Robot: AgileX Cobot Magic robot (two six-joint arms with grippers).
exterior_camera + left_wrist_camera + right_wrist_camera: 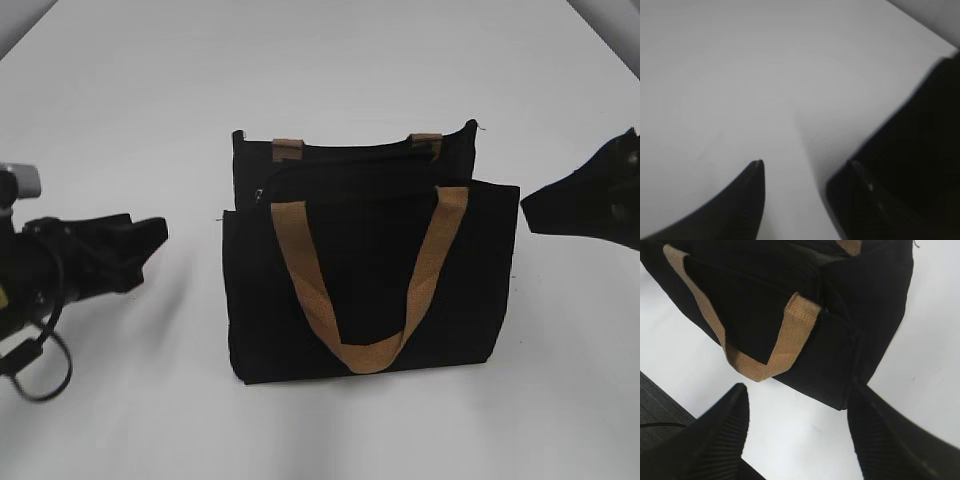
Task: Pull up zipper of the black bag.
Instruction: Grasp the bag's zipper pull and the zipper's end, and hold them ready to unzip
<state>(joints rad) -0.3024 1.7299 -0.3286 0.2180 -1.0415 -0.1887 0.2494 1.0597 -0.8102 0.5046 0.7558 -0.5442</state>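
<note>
The black bag (370, 270) stands upright in the middle of the white table, with its front tan handle (372, 355) hanging down over the front pocket panel. A small silvery zipper pull (259, 195) shows at the left end of the bag's top edge. My left gripper (158, 238) is open and empty, to the left of the bag and apart from it; in the left wrist view its jaws (806, 165) are spread, with the bag (937, 115) a dark blur at the right. My right gripper (532, 208) is open and empty just right of the bag. In the right wrist view its jaws (799, 390) sit below the bag's corner (840, 365).
The white table (330, 60) stretches far behind the bag, and its side edges run out of view at the top. The table's edge and dark floor (660, 415) show in the right wrist view. A black cable loop (40, 370) hangs under the left arm.
</note>
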